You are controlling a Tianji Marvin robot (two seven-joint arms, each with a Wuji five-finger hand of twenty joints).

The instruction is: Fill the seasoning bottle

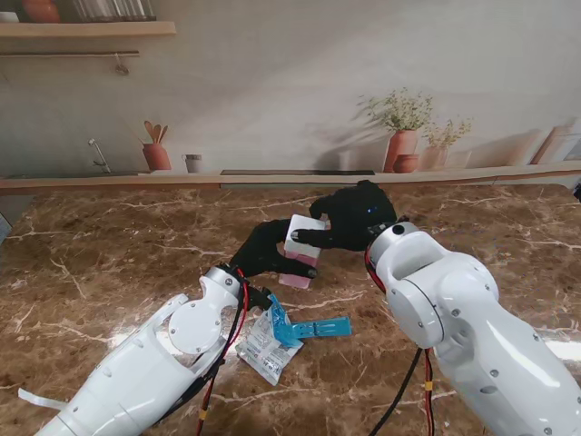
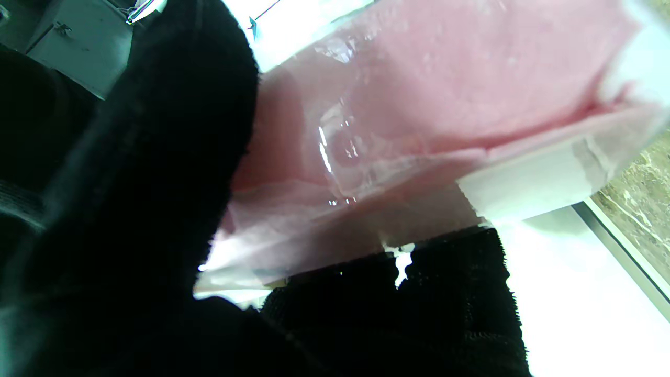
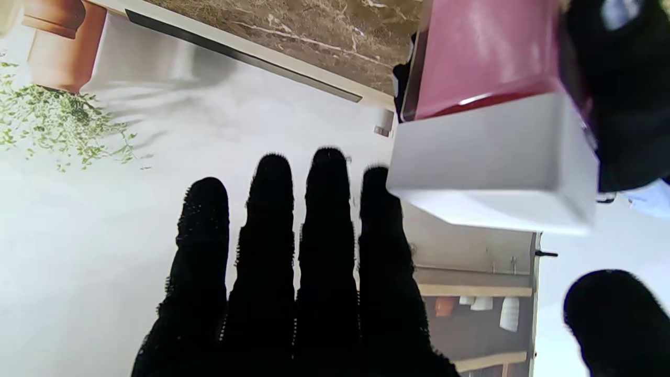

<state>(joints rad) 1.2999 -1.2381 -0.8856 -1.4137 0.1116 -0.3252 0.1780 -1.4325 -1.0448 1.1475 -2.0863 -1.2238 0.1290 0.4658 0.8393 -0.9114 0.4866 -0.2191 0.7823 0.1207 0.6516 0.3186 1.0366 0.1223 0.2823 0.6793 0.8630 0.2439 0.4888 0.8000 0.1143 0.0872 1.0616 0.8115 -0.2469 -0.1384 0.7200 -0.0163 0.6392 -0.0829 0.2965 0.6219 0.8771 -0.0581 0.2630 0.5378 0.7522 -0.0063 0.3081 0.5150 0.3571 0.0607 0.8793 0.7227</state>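
The brown marble table (image 1: 109, 263) carries little: just a torn sachet (image 1: 265, 347) with a blue strip (image 1: 313, 329) lying flat near me, beside the left forearm. Above the middle of the table, both black-gloved hands meet at the seasoning bottle (image 1: 301, 250), a pink box-shaped container with a white cap. The left hand (image 1: 263, 250) is wrapped around its pink body from the near side, holding it off the table with its long axis tilted, cap end pointing away from me and up toward the right hand (image 1: 349, 218). In the left wrist view, the pink body (image 2: 419, 104) fills the frame, with a thick finger (image 2: 157, 157) pressed to it. The right hand sits at the cap end, just beyond the bottle; its wrist view shows four fingers (image 3: 272, 251) stretched straight and side by side next to the white cap (image 3: 497, 162), the thumb apart, gripping nothing that I can see. My judgement is that the cap is the right hand's job, since it lies right by that hand's fingertips, while the sachet is closer to the left arm.
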